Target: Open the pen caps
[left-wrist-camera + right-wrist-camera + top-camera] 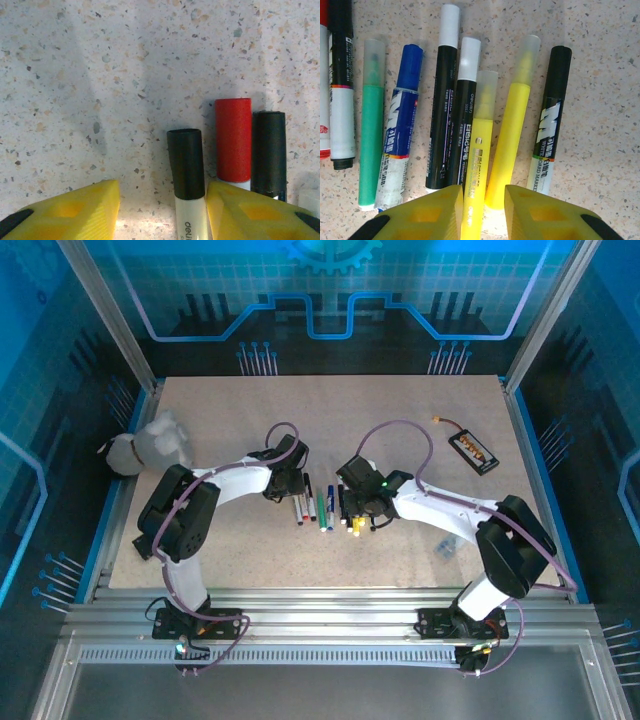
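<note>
Two yellow fingers of the left claw (162,202) stand wide apart, so it is open. A white pen (191,220) lies between them, close to the right finger. That pen's black cap (186,162) is on. Beside it sit a red cap (233,140) and a second black cap (269,150), both on too. The right claw (484,200) has its fingers close round a yellow pen (479,165); I cannot tell if they pinch it. Its clear cap (486,92) is on. All the pens lie on the speckled counter (100,75).
</note>
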Motion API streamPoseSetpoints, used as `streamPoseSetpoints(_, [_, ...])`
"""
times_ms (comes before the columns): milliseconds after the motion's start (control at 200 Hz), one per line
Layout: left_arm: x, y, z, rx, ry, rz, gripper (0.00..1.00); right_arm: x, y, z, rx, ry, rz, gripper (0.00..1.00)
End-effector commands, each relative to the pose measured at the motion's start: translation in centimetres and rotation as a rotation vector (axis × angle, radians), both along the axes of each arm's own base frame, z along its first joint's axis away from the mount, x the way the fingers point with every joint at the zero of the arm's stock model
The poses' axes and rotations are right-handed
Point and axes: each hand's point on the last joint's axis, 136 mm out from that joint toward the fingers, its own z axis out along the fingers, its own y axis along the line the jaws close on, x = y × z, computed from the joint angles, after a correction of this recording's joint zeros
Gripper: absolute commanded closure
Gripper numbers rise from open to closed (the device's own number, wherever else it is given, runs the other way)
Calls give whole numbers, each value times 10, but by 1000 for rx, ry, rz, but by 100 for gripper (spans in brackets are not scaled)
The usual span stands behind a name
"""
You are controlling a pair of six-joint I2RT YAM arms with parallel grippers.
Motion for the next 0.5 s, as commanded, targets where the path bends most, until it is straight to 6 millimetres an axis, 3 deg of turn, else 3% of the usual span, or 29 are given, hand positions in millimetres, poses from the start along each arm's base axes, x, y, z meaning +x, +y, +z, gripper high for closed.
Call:
streamPoseSetpoints(0, [-4,2,-9,-6,40,17,52,1,0,0,1,21,-13,71])
streamPoseSetpoints(495, [21,-7,-15,8,63,14,64,-3,-1,4,13,21,-7,72])
